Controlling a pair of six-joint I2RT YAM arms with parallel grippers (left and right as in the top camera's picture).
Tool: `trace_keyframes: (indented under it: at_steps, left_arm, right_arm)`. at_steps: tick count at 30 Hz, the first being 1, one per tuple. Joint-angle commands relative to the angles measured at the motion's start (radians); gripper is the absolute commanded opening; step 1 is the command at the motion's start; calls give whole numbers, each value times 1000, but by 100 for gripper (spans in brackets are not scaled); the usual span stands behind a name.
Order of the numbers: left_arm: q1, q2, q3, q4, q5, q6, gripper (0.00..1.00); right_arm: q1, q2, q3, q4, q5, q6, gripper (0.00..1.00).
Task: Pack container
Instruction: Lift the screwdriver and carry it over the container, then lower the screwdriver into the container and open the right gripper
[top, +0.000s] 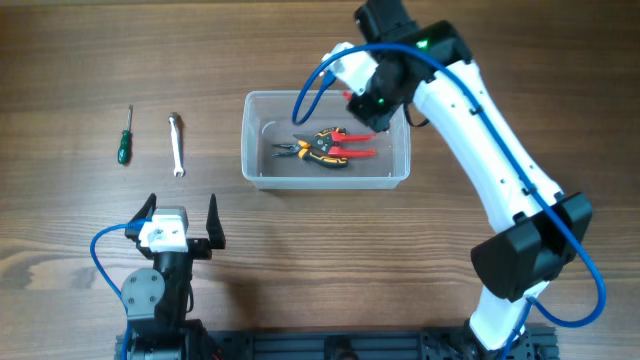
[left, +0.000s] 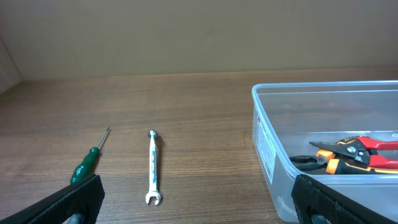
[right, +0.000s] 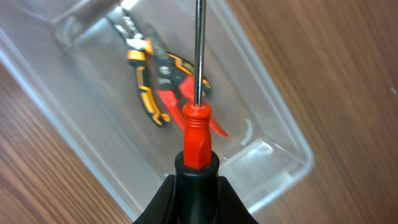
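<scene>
The clear plastic container (top: 326, 176) sits at the table's middle and holds orange-black pliers (top: 310, 148) and red-handled cutters (top: 352, 152). My right gripper (top: 372, 108) hovers over the container's right part, shut on a red-and-black screwdriver (right: 196, 140) whose shaft points over the tools in the container (right: 273, 124). My left gripper (top: 180, 232) is open and empty near the front left, facing a green screwdriver (left: 87, 163), a small wrench (left: 153, 167) and the container (left: 273, 143).
The green screwdriver (top: 124, 138) and the silver wrench (top: 176, 145) lie side by side on the wood table left of the container. The right arm's blue cable loops above the container's rim.
</scene>
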Motion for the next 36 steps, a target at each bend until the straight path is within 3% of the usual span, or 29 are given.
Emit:
trace_keyframes:
  at_steps: [1,18,36]
  left_arm:
    - [-5,-6,-6,3,-10,-10,100]
    - [-5,-6,-6,3,-10,-10,100]
    - [-5,-6,-6,3,-10,-10,100]
  right_arm:
    - [40,-8,-55,23,-29,-35,4]
    - [54,-8,-306,320,-29,-23,4]
    - [53,-7,-478,429,-29,-21,5]
